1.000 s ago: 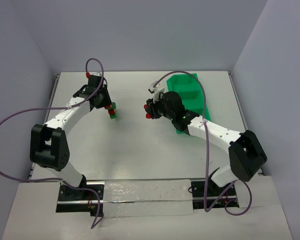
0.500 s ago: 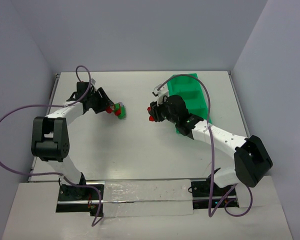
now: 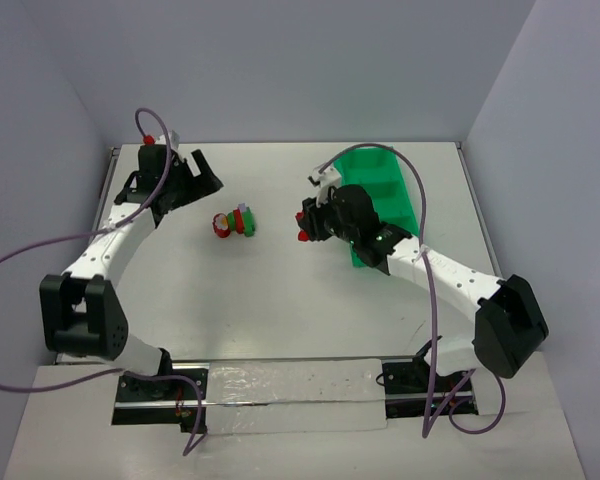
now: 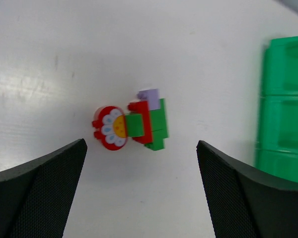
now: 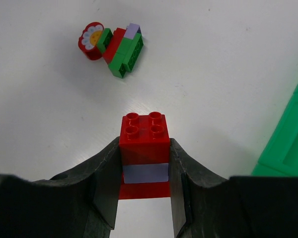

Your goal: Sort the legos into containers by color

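Left wrist: round red lego (image 4: 109, 129) bears a daisy print.

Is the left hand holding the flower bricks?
No, the left hand is wide open, and the flower bricks lie on the table, apart from it.

The left arm reaches forward, and the left tool (image 3: 204, 176) has its jaws spread wide. The right arm bends inward; the right tool (image 3: 304, 222) clamps a red brick (image 5: 144, 136).
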Robot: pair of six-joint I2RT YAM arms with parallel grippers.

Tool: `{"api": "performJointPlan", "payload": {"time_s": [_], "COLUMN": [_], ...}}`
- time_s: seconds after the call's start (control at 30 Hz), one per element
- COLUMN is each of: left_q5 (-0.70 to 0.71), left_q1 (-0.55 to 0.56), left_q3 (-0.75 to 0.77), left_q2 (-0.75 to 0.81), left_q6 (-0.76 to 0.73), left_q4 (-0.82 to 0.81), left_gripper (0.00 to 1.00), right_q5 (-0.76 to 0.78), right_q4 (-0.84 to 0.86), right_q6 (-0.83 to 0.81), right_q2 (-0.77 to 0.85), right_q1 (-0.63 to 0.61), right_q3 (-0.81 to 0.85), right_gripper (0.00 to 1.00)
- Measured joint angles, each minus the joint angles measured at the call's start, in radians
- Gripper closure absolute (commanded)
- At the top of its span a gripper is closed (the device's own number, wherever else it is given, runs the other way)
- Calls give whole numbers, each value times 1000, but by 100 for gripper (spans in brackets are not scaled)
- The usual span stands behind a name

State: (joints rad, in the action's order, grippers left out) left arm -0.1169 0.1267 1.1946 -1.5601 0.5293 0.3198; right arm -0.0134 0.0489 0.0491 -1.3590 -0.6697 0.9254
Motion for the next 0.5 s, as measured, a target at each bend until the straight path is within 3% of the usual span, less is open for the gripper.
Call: {"api": "performJointPlan", "payload": {"time_s": [0.17,0.27,0.5], "left_q5": [-44,-121,-341], "left_q1": [84,129,153], "left_q3": [4,-73,-218], "left_q2": [163,233,312], "left_q6": [-52,-67,-72], "left_q4": [-29,-90,-146], "left_gripper": [4,5,4], "right_q5": [35,36,-16], "right_q4": [-164,-228,-357], "right_q6": [196,351,625], "right_q2": [-95,-169,-245], "right_q1": [0,0,7], "right_q3": [230,356,410], "right_gripper": [88,88,88]}}
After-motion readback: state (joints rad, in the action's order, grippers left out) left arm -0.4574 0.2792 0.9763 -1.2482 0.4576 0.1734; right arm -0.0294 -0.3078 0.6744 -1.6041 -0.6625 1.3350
